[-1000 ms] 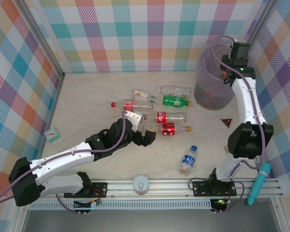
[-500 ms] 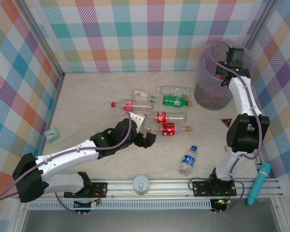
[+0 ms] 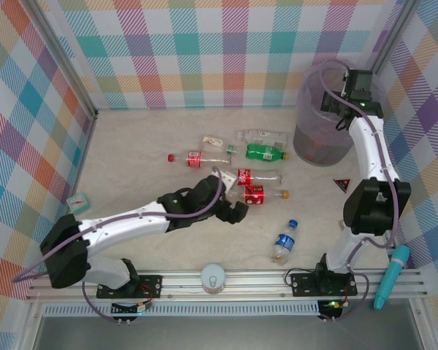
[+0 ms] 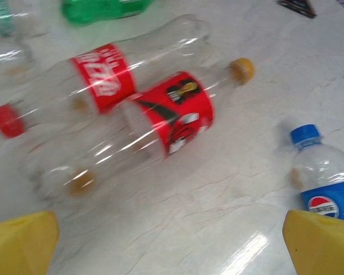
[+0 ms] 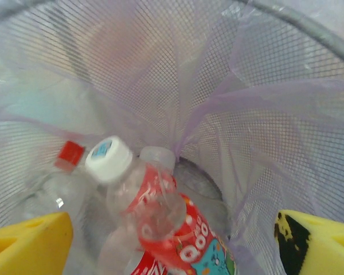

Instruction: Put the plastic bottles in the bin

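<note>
Low in the left wrist view, the left hand [image 4: 169, 246] stands wide open above two red bottles [image 4: 160, 117] lying side by side on the worktop [image 4: 235, 189] — best to centre over one, square across its body, then descend. Upper right overhead, the right hand [image 3: 336, 108] gapes above the bin [image 3: 306, 102] — bottles [image 5: 160, 223] lie inside.

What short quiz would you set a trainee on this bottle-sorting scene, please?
1. True or false: the right claw hangs open over the inside of the bin, holding nothing.
2. The cap of the blue-labelled bottle is: A red, B blue, C green.
3. Fill in: the white-capped bottle lies ___ the bin.

Key: 1 true; 2 B; 3 inside.
</note>
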You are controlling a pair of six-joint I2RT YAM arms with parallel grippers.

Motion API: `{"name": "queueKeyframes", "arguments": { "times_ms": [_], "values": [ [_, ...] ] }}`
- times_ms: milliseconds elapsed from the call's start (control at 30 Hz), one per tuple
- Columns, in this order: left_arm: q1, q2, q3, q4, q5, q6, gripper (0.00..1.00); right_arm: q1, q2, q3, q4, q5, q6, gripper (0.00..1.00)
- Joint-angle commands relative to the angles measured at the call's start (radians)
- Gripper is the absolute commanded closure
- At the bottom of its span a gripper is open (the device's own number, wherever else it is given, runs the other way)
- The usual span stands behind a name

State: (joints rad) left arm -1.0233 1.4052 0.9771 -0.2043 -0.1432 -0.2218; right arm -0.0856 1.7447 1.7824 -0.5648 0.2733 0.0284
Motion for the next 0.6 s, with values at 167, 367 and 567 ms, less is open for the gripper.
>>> {"name": "queueKeyframes", "arguments": {
  "times_ms": [167, 367, 567],
  "values": [
    [-0.118, 0.250, 0.253, -0.083, 0.115, 0.016, 0.00, 0.019, -0.376, -0.172, -0.046, -0.076, 0.170, 0.02],
    [-0.177, 0.396, 0.378, -0.175, 0.221, 0.007, 0.00, 0.026, -0.569, -0.338, -0.151, -0.144, 0.252, 0.01],
    [-0.224, 0.515, 0.455, -0.217, 0.283, 0.009, 0.00, 0.025, -0.760, -0.532, -0.157, -0.178, 0.334, 0.01]
  ]
}}
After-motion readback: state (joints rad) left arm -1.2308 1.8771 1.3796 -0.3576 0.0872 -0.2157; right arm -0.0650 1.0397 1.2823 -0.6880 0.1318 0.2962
